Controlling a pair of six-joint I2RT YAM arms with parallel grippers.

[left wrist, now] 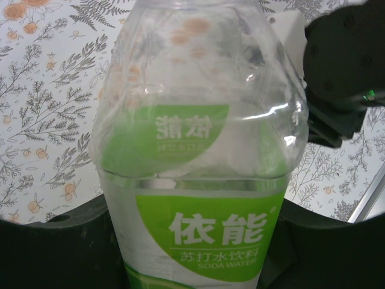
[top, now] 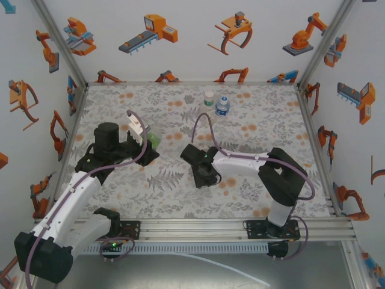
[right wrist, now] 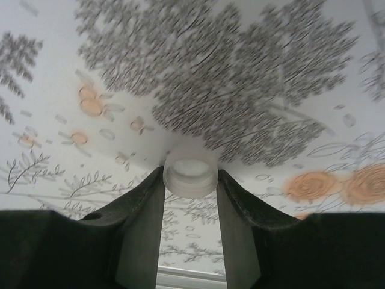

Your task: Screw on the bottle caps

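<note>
I see right claw (right wrist: 190, 176) nipping light, likely slick cap (right wrist: 189, 171) by its sides; left claw (top: 142, 133) clamped on thin-walled bottle (left wrist: 198, 180).

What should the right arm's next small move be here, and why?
Probably carry the whitish cap toward the top of the green-and-white soda water bottle and line it up there. The right gripper already pinches the cap between its fingertips, the left gripper is shut on the bottle, and the two arms are apart.
</note>
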